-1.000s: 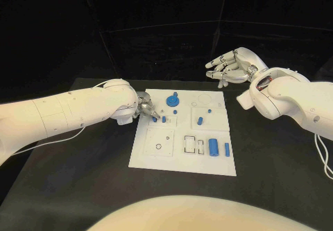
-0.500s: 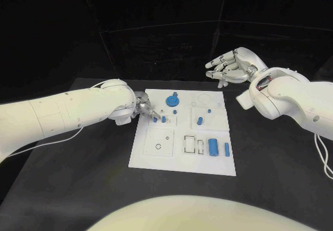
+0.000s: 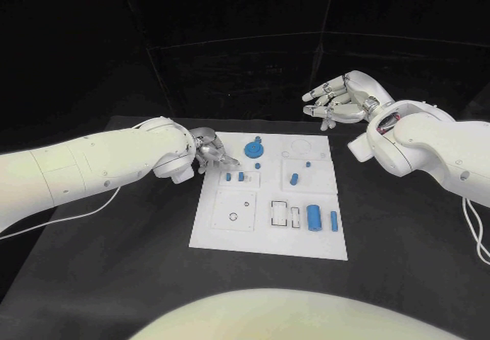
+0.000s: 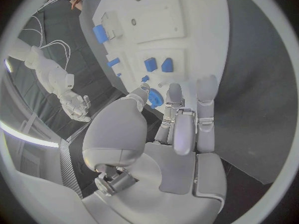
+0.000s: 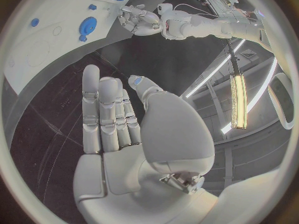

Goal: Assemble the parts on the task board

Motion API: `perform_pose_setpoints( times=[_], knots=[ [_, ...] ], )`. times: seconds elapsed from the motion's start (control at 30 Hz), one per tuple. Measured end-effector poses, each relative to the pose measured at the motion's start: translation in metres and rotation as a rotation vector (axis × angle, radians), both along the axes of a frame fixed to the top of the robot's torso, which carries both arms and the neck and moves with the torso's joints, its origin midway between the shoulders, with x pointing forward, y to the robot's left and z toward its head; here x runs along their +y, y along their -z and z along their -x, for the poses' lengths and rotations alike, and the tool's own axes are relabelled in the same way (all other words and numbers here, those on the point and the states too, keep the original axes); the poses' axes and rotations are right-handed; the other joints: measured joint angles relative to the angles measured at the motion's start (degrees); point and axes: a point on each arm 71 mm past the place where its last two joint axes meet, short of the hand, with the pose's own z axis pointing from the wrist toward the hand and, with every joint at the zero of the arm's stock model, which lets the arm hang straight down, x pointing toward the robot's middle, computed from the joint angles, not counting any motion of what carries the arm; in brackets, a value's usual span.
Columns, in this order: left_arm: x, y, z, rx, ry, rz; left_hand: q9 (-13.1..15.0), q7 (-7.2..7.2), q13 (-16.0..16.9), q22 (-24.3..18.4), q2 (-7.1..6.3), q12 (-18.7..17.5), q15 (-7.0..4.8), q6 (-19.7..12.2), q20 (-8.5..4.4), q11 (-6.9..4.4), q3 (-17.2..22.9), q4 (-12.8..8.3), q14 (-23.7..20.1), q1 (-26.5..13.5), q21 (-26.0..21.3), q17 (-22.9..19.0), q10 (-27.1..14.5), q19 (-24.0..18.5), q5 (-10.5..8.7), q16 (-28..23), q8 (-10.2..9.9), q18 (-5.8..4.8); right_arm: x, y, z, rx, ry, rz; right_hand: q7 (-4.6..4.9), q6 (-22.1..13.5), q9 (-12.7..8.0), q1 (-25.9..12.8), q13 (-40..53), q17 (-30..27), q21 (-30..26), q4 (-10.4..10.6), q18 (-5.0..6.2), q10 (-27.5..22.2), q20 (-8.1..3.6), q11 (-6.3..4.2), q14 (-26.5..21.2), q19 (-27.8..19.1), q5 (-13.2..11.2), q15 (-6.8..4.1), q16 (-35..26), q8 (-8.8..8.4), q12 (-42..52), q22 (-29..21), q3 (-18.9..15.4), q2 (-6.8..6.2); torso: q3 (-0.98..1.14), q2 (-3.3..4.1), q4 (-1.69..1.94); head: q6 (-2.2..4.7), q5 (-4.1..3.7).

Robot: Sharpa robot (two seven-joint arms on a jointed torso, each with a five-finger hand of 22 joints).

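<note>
The white task board (image 3: 230,237) lies in the middle of the table. My left hand (image 3: 212,151) hovers at the board's far left edge, fingers apart, holding nothing; it also appears in its own wrist view (image 4: 181,129). A blue gear (image 3: 254,149) stands just to its right, apart from the fingers (image 4: 156,98). Two small blue parts (image 3: 229,176) (image 3: 241,176) sit on the board just nearer than the hand. A blue cylinder (image 3: 314,213) and a thin blue bar (image 3: 334,220) lie at the near right. My right hand (image 3: 342,95) is raised beyond the board's far right corner, holding nothing (image 5: 118,129).
Another blue piece (image 3: 294,177) and a small peg (image 3: 307,165) sit in the board's middle right. A white square panel with small holes (image 3: 235,210) is at the near left. Black table (image 3: 102,269) surrounds the board. A white cable (image 3: 97,202) trails under my left arm.
My left hand has drawn back from the two small blue parts toward the board's far left edge, with nothing in it. The right hand has not moved.
</note>
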Motion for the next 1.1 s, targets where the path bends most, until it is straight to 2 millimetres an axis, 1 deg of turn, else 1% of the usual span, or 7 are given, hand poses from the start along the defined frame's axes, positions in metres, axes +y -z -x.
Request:
perform_pose_setpoints(
  times=[0.1, 0.2, 0.3, 0.6, 0.73, 0.93, 1.1],
  knots=[
    [-0.005, -0.005, -0.004, -0.051, 0.017, 0.097, -1.69, 1.49, -2.94, -5.9, 0.57, -3.9, 1.31, -1.67, 1.5, 1.66, -0.41, -1.23, -8.01, 4.18, -7.48, -16.11, -5.63, -4.21, 0.24, -12.81, -1.06, 0.01, 0.0, 0.0, 0.0, 0.0, 0.001, 0.0, 0.0, 0.0, 0.0, 0.0, 0.0, 0.0, 0.0, 0.0, 0.0, 0.0, 0.0, 0.0, 0.0, 0.0, 0.0, 0.0, 0.0, 0.0, 0.0, 0.0, 0.0, 0.0, 0.01, 0.02, -0.02, 0.13, -0.02],
    [-0.015, -0.01, -0.008, -0.113, 0.051, 0.176, -3.34, 2.31, -5.52, -8.59, 0.67, -6.86, 2.22, -2.49, 2.65, 2.55, 0.8, -3.83, -15.34, 9.31, -11.61, -28.51, -9.24, -6.13, 0.24, -23.18, -2.22, 0.01, -0.001, 0.0, 0.0, 0.0, 0.002, 0.001, 0.0, 0.0, 0.0, 0.0, 0.0, 0.0, 0.0, 0.16, 0.0, 0.0, 0.0, 0.0, 0.0, 0.0, 0.0, 0.0, 0.0, 0.0, 0.0, 0.0, 0.16, 0.0, 0.04, 0.05, -0.05, 0.33, -0.18],
    [-0.025, -0.014, -0.012, -0.182, 0.094, 0.211, -4.43, 2.33, -7.09, -9.92, 0.51, -8.07, 2.41, -2.41, 2.91, 2.79, 2.17, -5.95, -16.92, 12.83, -13.48, -31.37, -9.74, -6.4, 0.24, -25.73, -2.79, 0.01, -0.001, 0.0, -0.001, 0.0, 0.003, 0.001, 0.0, 0.0, 0.0, 0.0, 0.0, 0.0, 0.0, 0.16, 0.01, 0.0, 0.0, 0.0, 0.0, 0.0, 0.0, 0.0, 0.0, 0.0, 0.0, 0.0, 0.16, 0.0, 0.05, 0.07, -0.09, 0.64, -0.37],
    [-0.057, -0.015, -0.017, -0.408, 0.319, 0.082, -11.27, 2.31, -16.01, -13.49, -2.55, -15.59, 2.29, 3.53, 2.67, 3.2, 4.22, -9.43, -16.31, 16.43, -17.43, -35.78, -9.95, -3.98, 0.24, -28.64, -10.17, 0.01, 0.001, 0.001, -0.001, 0.001, 0.001, 0.001, 0.0, 0.0, 0.0, 0.0, 0.01, -0.01, 0.0, 0.16, 0.0, 0.0, 0.0, 0.0, 0.0, 0.0, 0.0, 0.0, 0.0, 0.0, 0.0, 0.01, 0.16, 0.0, 0.04, 0.1, -0.19, 1.32, -0.89],
    [-0.068, -0.012, -0.018, -0.462, 0.4, 0.007, -13.39, 1.8, -19.28, -13.55, -2.84, -18.38, 1.92, 5.93, 2.15, 2.67, 5.09, -10.3, -12.84, 17.04, -16.94, -35.18, -8.59, -1.25, 0.24, -26.84, -13.18, 0.01, 0.002, 0.001, -0.001, 0.002, -0.001, 0.001, 0.0, 0.0, 0.0, 0.0, 0.01, -0.01, 0.0, 0.16, 0.0, 0.0, 0.0, 0.0, 0.0, 0.0, 0.0, 0.0, 0.0, 0.0, 0.0, 0.01, 0.15, 0.0, 0.04, 0.1, -0.19, 1.52, -1.09],
    [-0.077, -0.008, -0.02, -0.51, 0.484, -0.092, -14.38, 1.18, -22.29, -11.76, -2.86, -20.93, 1.39, 8.39, 1.57, 2.37, 5.55, -11.08, -3.48, 17.02, -13.47, -17.46, -6.85, 3.59, 0.23, -11.32, -16.3, 0.0, 0.004, 0.001, -0.001, 0.002, -0.004, 0.001, 0.0, 0.0, 0.0, 0.0, -0.04, -0.01, 0.0, 0.15, 0.0, 0.0, 0.0, 0.0, 0.0, 0.0, 0.0, 0.0, 0.0, 0.0, 0.0, 0.01, 0.15, 0.0, 0.02, 0.12, -0.19, 1.71, -1.21],
    [-0.083, -0.005, -0.023, -0.522, 0.53, -0.157, -14.38, 1.23, -23.94, -7.62, -3.28, -22.3, 1.36, 9.68, 1.41, 2.32, 5.7, -11.24, -0.21, 16.59, -8.88, -8.71, -5.9, 6.23, 0.23, -4.1, -18.27, 0.01, 0.005, 0.001, -0.001, 0.003, -0.007, 0.0, 0.0, 0.0, 0.0, 0.0, -0.03, -0.01, 0.0, 0.15, 0.0, 0.0, 0.0, 0.0, 0.0, 0.0, 0.0, 0.0, 0.0, 0.0, 0.0, 0.01, 0.15, 0.0, 0.01, 0.12, -0.16, 1.8, -1.25]
  ],
)
